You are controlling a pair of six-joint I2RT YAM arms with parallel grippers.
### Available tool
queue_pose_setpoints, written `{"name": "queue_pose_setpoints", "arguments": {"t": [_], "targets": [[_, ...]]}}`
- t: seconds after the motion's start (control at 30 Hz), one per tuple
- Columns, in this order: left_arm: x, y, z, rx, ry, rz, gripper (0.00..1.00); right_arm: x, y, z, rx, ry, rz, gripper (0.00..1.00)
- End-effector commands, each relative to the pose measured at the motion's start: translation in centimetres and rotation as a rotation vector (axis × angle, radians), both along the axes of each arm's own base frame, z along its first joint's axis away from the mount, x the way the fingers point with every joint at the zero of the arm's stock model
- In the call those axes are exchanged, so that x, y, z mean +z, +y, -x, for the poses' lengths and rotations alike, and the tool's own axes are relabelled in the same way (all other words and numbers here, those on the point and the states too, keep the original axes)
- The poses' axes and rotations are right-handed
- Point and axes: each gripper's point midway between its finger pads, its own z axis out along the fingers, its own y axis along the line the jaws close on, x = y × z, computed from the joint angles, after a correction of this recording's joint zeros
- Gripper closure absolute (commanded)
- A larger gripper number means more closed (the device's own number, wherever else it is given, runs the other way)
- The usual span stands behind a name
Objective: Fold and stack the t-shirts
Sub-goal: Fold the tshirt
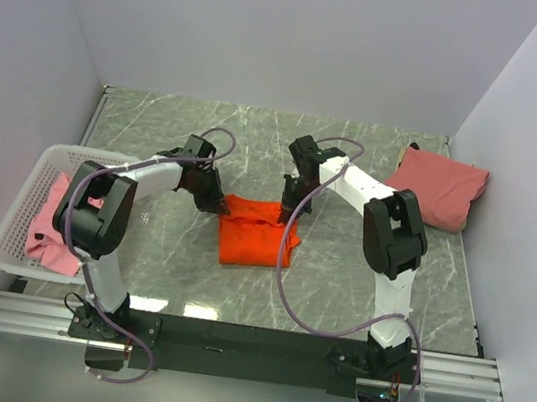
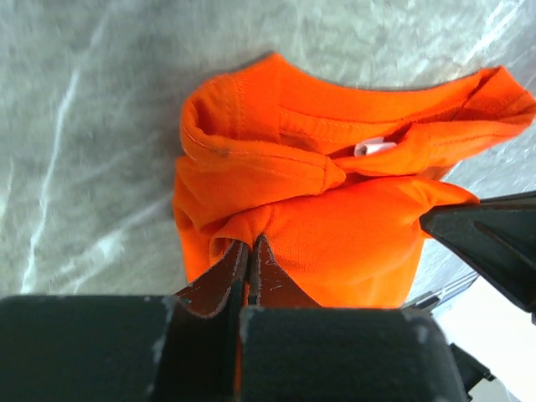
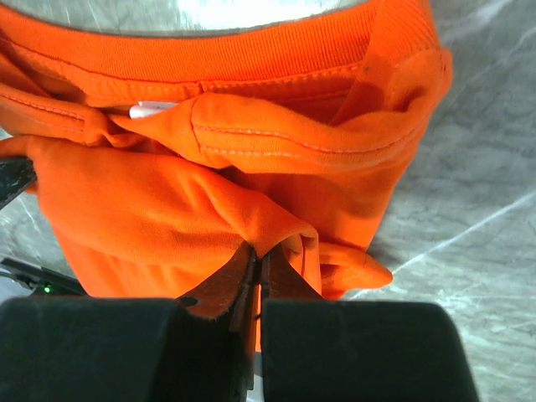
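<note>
At the left edge, the white perforated plastic basket holds the crumpled light pink cloth t-shirt. My left gripper is clenched on the far left corner of the bright orange cloth t-shirt mid-table, and my right gripper pinches its far right corner. Bare grey marble tabletop surrounds it. The folded salmon-pink t-shirt sits in the far right corner
</note>
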Motion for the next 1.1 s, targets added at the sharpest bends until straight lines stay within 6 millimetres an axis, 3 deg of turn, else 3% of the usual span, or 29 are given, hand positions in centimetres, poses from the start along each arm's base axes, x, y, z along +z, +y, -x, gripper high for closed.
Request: {"name": "queue_pose_setpoints", "arguments": {"t": [0.0, 0.17, 0.23, 0.27, 0.33, 0.37, 0.43, 0.47, 0.57, 0.67, 0.93, 1.07], "targets": [[-0.2, 0.2, -1.7, 0.008, -0.028, 0.011, 0.99, 0.2, 0.1, -2.1, -0.034, -0.048, -0.012, 1.0], [-0.5, 0.1, -2.0, 0.016, -0.015, 0.031, 0.99, 0.6, 0.2, -2.2, -0.061, -0.067, -0.04, 1.0], [0.0, 0.0, -2.3, 0.023, -0.029, 0.04, 1.0, 1.3, 0.4, -2.3, -0.063, -0.084, -0.055, 0.88], [0.2, 0.0, -2.5, 0.027, -0.034, 0.045, 0.99, 2.4, 0.4, -2.6, -0.062, -0.113, -0.064, 0.76], [0.8, -0.2, -3.0, 0.026, -0.043, 0.048, 0.99, 4.1, 0.3, -3.1, -0.064, -0.167, -0.065, 0.67], [0.8, -0.2, -3.1, 0.023, -0.043, 0.046, 0.99, 6.0, -0.3, -3.7, -0.076, -0.235, -0.056, 0.64], [0.8, -0.3, -3.3, 0.018, -0.037, 0.045, 0.99, 8.0, -0.7, -4.1, -0.088, -0.305, -0.061, 0.55], [0.7, -0.2, -3.3, 0.019, -0.032, 0.043, 0.99, 10.1, -0.9, -4.2, -0.093, -0.363, -0.078, 0.52], [0.6, -0.3, -3.4, 0.017, -0.031, 0.043, 0.99, 12.0, -0.8, -3.6, -0.065, -0.406, -0.12, 0.43], [0.6, -0.2, -3.6, 0.02, -0.032, 0.043, 0.99, 12.1, -0.2, -2.3, -0.014, -0.382, -0.14, 0.43], [1.2, -0.1, -4.2, 0.031, -0.036, 0.042, 0.98, 9.3, 3.6, 1.3, 0.111, -0.261, -0.229, 0.51], [1.5, -0.2, -4.3, 0.033, -0.038, 0.042, 0.96, 7.3, 4.7, 1.2, 0.123, -0.207, -0.218, 0.52]]}}
